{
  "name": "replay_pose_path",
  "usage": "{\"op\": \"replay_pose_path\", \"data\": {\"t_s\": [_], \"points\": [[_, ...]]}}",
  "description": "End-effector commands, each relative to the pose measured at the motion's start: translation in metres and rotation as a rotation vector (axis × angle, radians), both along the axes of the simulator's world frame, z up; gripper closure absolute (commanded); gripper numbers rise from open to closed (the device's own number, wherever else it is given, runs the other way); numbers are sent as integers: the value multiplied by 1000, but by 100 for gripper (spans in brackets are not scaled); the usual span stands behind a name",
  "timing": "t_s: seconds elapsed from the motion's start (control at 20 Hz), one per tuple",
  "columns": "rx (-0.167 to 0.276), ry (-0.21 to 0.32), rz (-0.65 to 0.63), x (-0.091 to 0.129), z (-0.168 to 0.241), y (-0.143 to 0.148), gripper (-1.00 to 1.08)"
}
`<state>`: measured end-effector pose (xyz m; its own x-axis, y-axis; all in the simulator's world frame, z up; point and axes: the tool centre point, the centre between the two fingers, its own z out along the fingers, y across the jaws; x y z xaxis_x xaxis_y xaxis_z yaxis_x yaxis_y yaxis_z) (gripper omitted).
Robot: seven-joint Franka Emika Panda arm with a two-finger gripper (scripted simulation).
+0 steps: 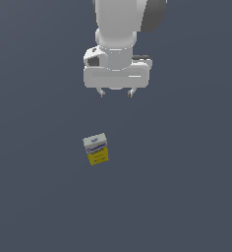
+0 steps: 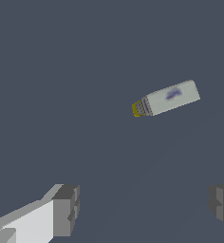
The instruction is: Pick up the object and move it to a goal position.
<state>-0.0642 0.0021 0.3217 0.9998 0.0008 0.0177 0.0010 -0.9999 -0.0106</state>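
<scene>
Below the gripper [image 1: 116, 92], toward seven o'clock and well apart, the carton [image 1: 96, 149] stands showing its yellow lower half and blue lettering; the wrist view shows mainly its grey-white top. Fingers [image 2: 65, 210] spread wide, holding nothing.

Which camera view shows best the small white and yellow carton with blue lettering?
The exterior view shows the small rectangular carton, white-grey above and yellow below, best: its printed front face, both colours and the blue lettering are visible. The wrist view shows mainly its white-grey top with a blue mark, and only a sliver of yellow at one end.
</scene>
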Motion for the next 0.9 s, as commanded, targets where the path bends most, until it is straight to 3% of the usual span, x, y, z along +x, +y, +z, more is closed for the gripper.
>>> {"op": "replay_pose_path", "data": {"t_s": [0.0, 0.45, 0.85], "points": [[0, 0, 0, 0, 0, 0, -92], [-23, -45, -11, 7, 19, -12, -92], [-20, -43, -38, 9, 16, -13, -92]]}}
